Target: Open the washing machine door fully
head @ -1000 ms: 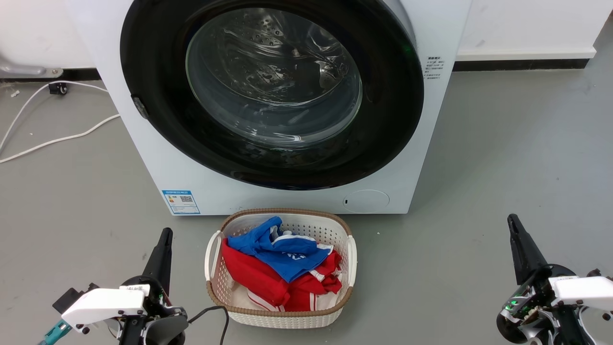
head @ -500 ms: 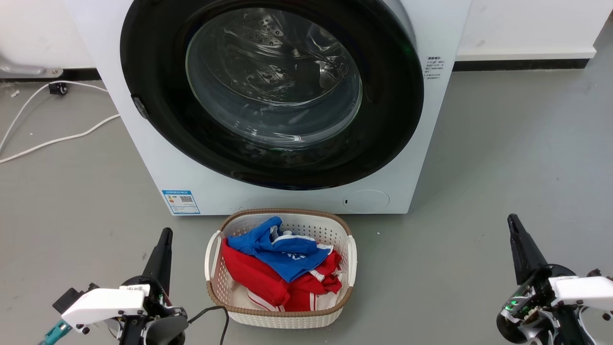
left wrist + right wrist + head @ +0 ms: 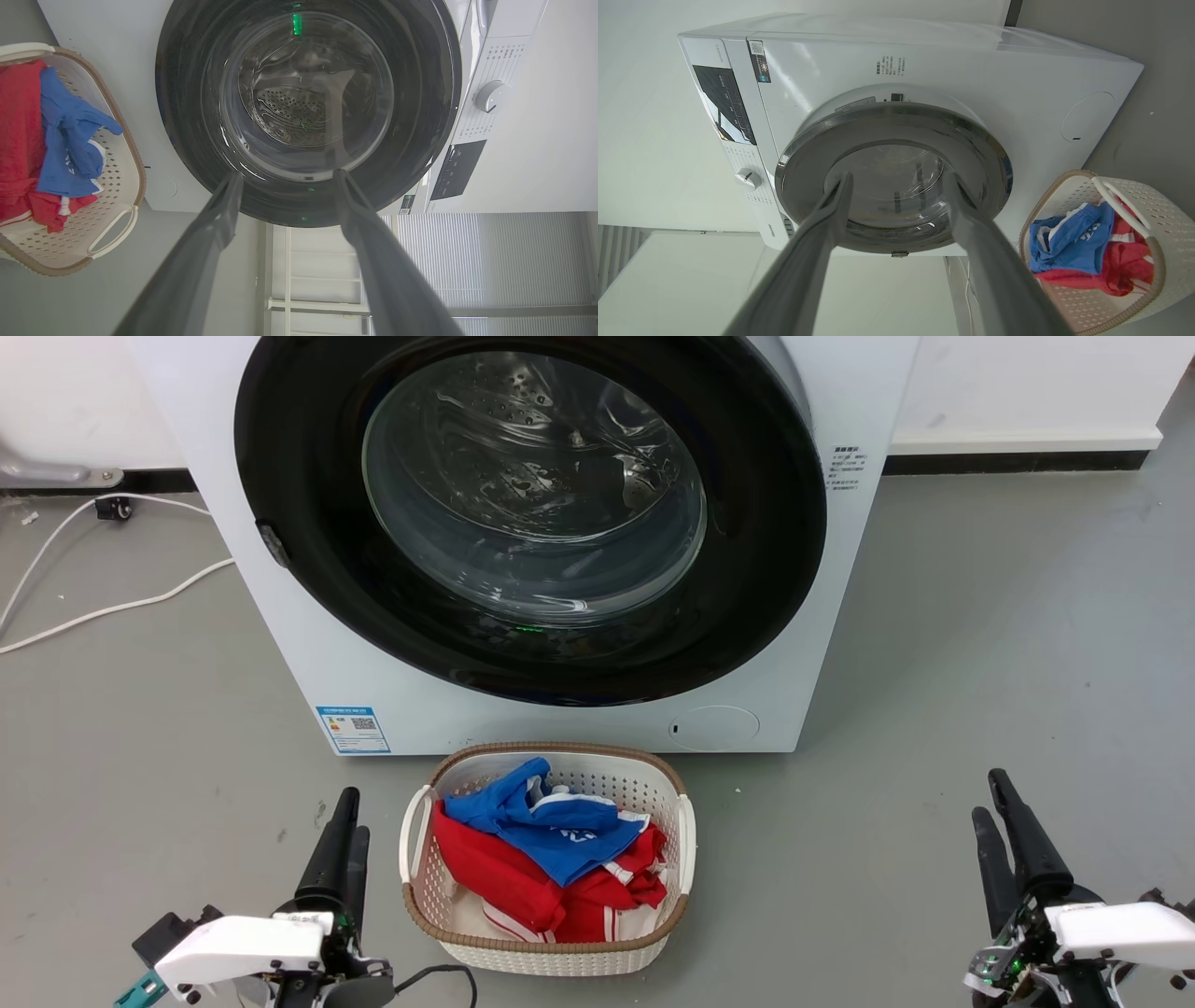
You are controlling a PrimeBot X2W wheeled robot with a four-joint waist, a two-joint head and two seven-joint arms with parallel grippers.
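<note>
- While the washing machine (image 3: 840, 616) stands straight ahead on the floor (image 3: 980, 616), the washing machine door (image 3: 532, 495) looks ajar at its front.
- Between the arms sits the laundry basket (image 3: 546, 751), just before the machine.
- Down low, the left gripper (image 3: 354, 814) and right gripper (image 3: 988, 795): fingers parted, empty, well short.
- That dark tab (image 3: 271, 543) on the door's left rim looks nearer the left arm.
</note>
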